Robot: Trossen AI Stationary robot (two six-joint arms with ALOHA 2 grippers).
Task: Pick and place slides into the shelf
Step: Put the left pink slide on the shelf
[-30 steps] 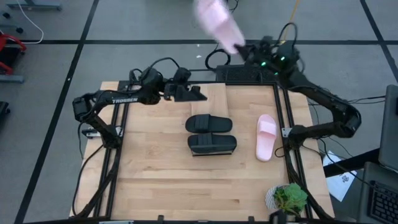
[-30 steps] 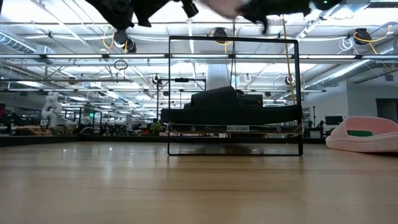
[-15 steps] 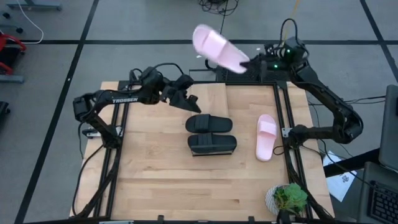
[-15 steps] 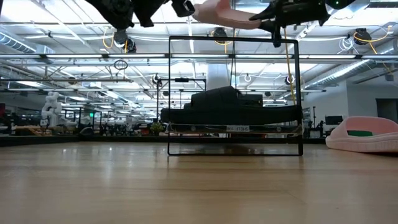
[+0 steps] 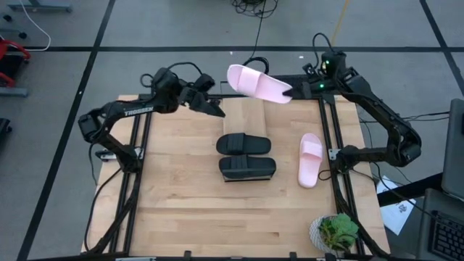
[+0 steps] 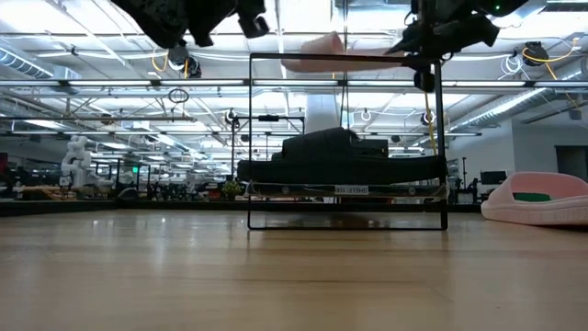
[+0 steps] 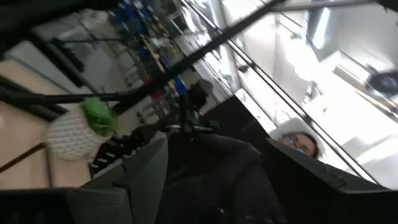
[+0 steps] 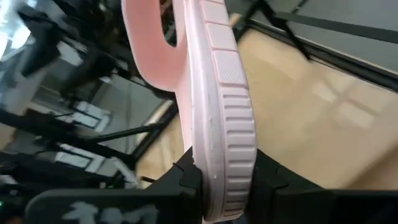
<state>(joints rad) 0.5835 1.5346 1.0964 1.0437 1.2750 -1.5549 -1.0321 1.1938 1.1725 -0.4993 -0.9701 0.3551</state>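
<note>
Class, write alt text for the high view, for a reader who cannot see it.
From above, the right pincer holds a pink slide in the air over the table's far edge. Two black slides lie on a raised shelf and another pink slide lies on the wooden tabletop; the left pincer hovers open.

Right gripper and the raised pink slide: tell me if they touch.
Touching. The right wrist view shows the right gripper with its fingers pressed on both sides of the pink slide.

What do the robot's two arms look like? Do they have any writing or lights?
Both arms are dark, jointed and thin, with black cables looping off them. The left arm has white TROSSEN lettering. The right arm shows small green lights near its wrist.
</note>
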